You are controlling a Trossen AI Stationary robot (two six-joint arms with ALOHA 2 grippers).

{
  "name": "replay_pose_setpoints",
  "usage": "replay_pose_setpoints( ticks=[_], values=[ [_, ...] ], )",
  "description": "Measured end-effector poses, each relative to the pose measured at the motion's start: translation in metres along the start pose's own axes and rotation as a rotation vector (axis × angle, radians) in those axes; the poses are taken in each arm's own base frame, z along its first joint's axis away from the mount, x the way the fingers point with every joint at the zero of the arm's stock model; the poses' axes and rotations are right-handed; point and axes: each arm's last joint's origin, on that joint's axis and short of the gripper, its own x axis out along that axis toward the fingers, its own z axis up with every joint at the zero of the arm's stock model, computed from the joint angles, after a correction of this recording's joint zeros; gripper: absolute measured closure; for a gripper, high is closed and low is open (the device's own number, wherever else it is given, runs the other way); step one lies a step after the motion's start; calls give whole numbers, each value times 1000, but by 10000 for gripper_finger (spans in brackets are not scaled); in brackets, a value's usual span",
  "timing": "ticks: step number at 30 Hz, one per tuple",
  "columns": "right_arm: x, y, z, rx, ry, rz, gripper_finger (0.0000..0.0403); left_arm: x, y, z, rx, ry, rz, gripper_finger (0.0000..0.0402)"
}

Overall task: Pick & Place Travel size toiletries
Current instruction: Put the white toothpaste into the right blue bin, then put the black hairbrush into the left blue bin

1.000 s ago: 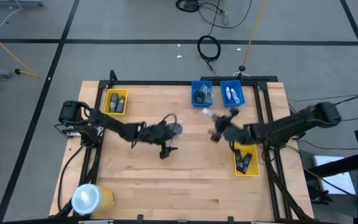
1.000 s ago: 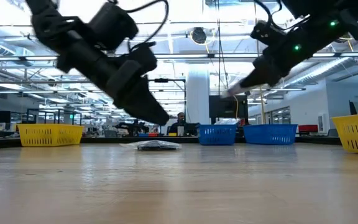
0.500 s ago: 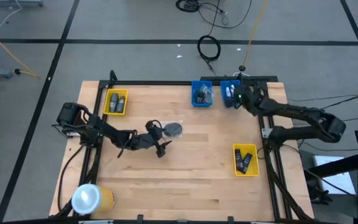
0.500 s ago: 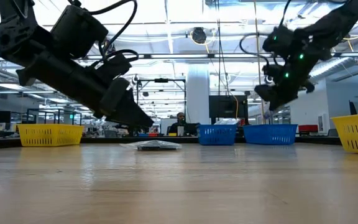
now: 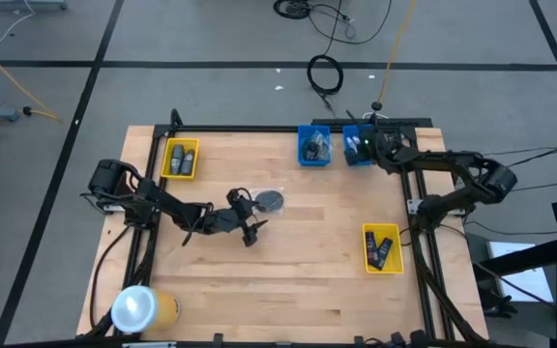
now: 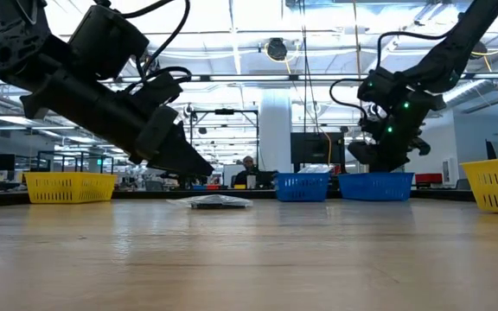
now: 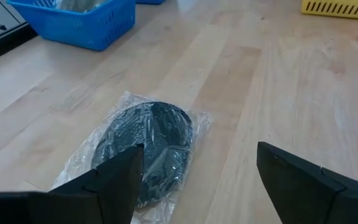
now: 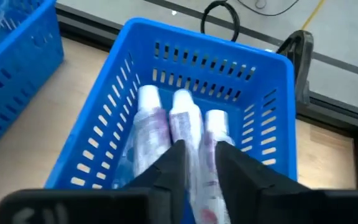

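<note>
A round grey disc in a clear bag [image 5: 272, 200] [image 7: 148, 143] lies flat on the table, left of centre. My left gripper [image 5: 253, 228] [image 7: 199, 152] hovers open just on its near left side, touching nothing. My right gripper [image 5: 361, 147] [image 8: 199, 165] is down over the right blue bin [image 5: 376, 145] at the far edge, opening to let go of a little white tube [image 8: 194, 134]. Two more white tubes [image 8: 148, 109] [image 8: 216, 124] lie in that bin on either side of it. My right gripper is letting go of the middle white tube between its two fingers [image 8: 173, 165], which come from above, slanting toward the far edge, and lie along the tube. The tube's far end [image 8: 182, 102] reaches down among the other tubes in the bin; whether it rests on the bottom is not plain.
A second blue bin [image 5: 313, 145] with bagged items stands left of the first. One yellow bin [image 5: 181, 159] sits far left; another [image 5: 382, 248] with dark mini bottles sits near right. A big yellow roll [image 5: 143, 307] lies at the near left corner. Bare wood fills the middle.
My right gripper has carried the white tube from the table's middle toward the far right, over the right blue bin, then lowered into it. My left gripper has drawn back a little toward the table's left, away from the bagged disc, which has stayed put.
</note>
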Motion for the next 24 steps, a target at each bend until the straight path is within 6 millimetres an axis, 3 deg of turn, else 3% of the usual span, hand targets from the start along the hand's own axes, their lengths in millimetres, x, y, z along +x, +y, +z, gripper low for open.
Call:
replay_pose_setpoints(
  ticks=[7,13,19,24],
  values=[
    [-6,-2,6,-42,-26,79,249,0,0,0,1,0,0,101],
    [-37,0,23,-87,-178,150,223,1,1,1,23,-2,5,100],
    [-74,34,20,-250,-299,345,236,5,9,6,24,-34,34,101],
    [-93,71,-9,-396,-397,609,248,11,25,8,-61,-24,59,101]
  ],
)
